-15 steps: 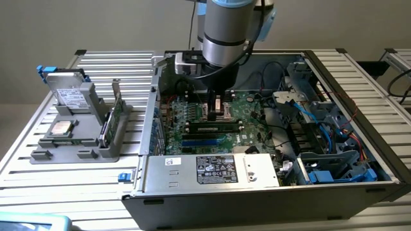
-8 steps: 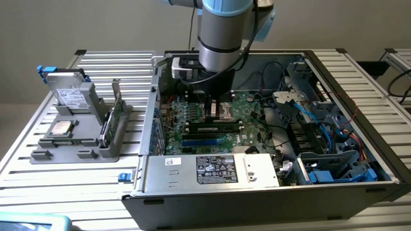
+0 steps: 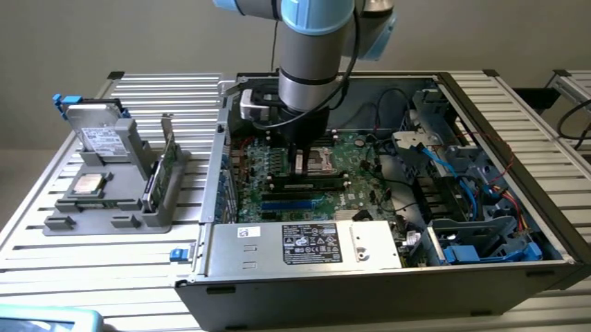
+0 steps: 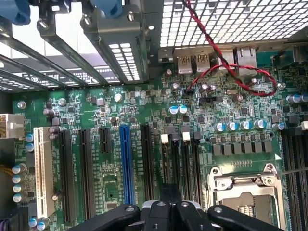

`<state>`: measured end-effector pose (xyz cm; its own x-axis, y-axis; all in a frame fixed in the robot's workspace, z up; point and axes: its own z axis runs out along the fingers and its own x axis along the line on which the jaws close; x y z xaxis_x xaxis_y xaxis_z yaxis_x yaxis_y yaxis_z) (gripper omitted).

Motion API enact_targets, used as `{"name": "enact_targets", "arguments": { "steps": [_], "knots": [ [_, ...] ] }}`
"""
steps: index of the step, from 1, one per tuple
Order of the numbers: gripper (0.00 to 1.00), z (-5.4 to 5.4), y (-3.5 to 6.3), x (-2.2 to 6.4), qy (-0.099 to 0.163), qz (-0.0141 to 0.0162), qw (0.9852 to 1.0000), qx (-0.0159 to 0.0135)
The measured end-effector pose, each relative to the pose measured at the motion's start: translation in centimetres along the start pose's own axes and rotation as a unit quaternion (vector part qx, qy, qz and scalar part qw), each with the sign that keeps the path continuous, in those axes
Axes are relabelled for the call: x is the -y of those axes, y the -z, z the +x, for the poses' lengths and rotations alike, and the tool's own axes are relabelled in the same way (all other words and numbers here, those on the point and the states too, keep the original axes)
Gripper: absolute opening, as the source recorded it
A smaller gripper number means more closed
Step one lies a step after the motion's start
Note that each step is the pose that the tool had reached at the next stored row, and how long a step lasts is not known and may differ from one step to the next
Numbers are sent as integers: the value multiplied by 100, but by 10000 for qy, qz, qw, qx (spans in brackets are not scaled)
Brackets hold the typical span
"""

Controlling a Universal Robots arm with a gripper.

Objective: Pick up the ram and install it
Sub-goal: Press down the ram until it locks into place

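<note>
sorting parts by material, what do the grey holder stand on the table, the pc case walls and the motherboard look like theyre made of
Grey holder stand: probably plastic, with a matte, uniform grey and chunky moulded shapes.
PC case walls: likely sheet metal, thin folded edges in dull grey, with a punched vent grid at the back.
Motherboard: glossy green circuit-board laminate, with fine traces and soldered parts.

The claw [image 3: 301, 166] sits inside the computer case [image 3: 517, 277], apparently above the motherboard [image 3: 356, 176]; a holder [image 3: 120, 204] stands at the exterior view's left.

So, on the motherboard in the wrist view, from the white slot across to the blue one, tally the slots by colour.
White slot: 1
Black slots: 3
Blue slot: 1
Total: 5
</note>
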<state>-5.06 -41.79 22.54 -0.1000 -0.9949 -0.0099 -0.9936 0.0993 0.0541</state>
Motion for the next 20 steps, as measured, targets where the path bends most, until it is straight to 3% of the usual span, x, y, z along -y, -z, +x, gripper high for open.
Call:
{"name": "enact_targets", "arguments": {
  "steps": [4,5,15,18,20],
  "knots": [
    [11,-1,-7,-26,-84,4,10000,13],
    [11,-3,27,-29,-113,5,9999,23],
    [11,-7,480,-49,-311,7,9995,19],
    [11,-16,580,15,-314,8,9995,21],
    [11,-19,607,59,-309,5,9995,37]
  ]
}}
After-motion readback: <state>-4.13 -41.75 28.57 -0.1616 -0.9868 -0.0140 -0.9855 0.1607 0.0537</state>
